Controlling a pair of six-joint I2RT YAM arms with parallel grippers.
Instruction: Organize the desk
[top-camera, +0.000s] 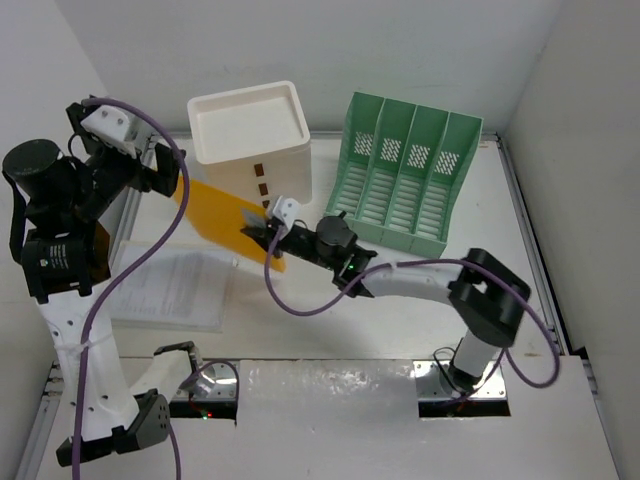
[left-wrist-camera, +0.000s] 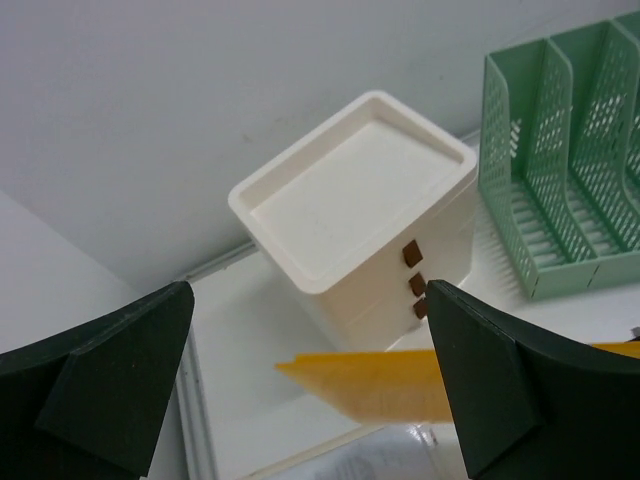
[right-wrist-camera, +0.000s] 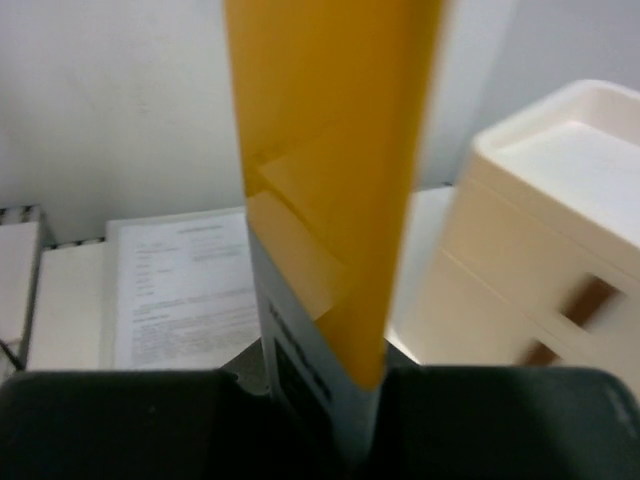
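Two arms show from above: the left gripper (top-camera: 163, 172) hangs raised at the far-left edge of the desk (top-camera: 330, 335), jaws spread and empty. The right arm stretches leftward over that white tabletop, and the right gripper (top-camera: 257, 233) pinches one yellow folder (top-camera: 215, 215) before one white drawer box (top-camera: 250, 135). One green file rack (top-camera: 405, 175) with four slots stands to the right, and one printed sheet (top-camera: 170, 285) lies near-left. Left wrist: wide-apart fingers (left-wrist-camera: 100, 390) frame the box and its three brown handles (left-wrist-camera: 411, 255). Right wrist: the folder stands edge-up, clamped low between the jaws
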